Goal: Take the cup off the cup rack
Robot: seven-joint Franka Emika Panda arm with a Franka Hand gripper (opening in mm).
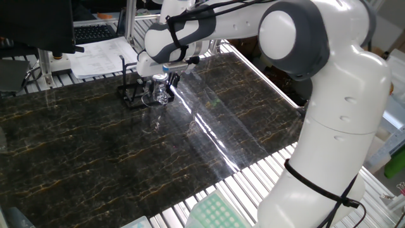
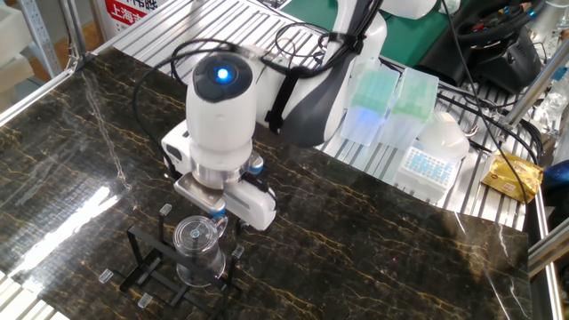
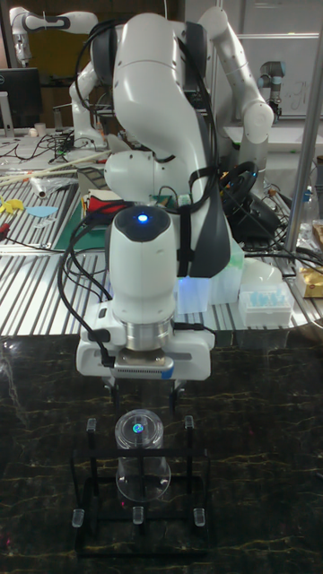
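Note:
The cup [image 3: 141, 453] is clear glass and sits on the cup rack [image 3: 86, 489], a black wire frame with upright pegs, near the edge of the dark marble table. My gripper [image 3: 146, 395] hangs open beside the cup, on its handle side. Nothing is between the fingers. In the other fixed view the cup [image 2: 197, 252] stands in the rack [image 2: 142, 258] beside the gripper [image 2: 227, 222]. In one fixed view the cup [image 1: 161, 94] and rack [image 1: 130, 95] lie beside the gripper [image 1: 163, 80] at the table's far side.
Pipette tip boxes [image 2: 425, 164] and green-lidded boxes [image 2: 373, 96] stand on the slatted bench behind the arm. A yellow packet [image 2: 511, 178] lies at the right. Papers [image 1: 101, 57] and a monitor [image 1: 38, 25] sit beyond the rack.

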